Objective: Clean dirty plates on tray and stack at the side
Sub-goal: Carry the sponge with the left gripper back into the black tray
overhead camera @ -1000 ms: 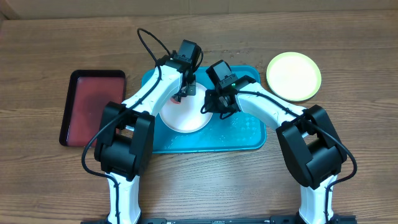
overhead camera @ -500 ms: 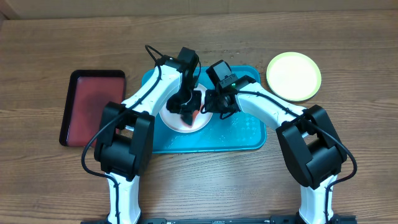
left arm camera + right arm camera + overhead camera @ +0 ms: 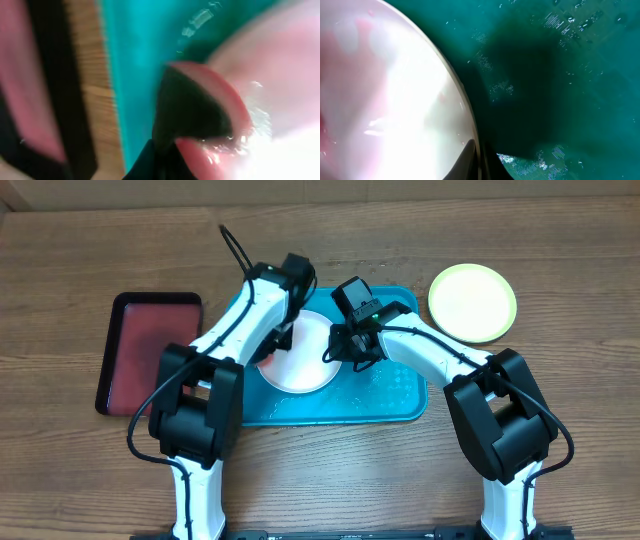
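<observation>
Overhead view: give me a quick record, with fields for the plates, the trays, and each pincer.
on turquoise tray: white plate, pink smears
off tray: yellow-green plate, on the table to the right
other tray: dark red tray, on the left
left pincer: closed, at the white plate's left edge
right pincer: closed on the white plate's right rim

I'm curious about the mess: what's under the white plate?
The white plate lies on the turquoise tray, which shows beside it. What is right beneath the plate is covered, so I cannot tell.
</observation>
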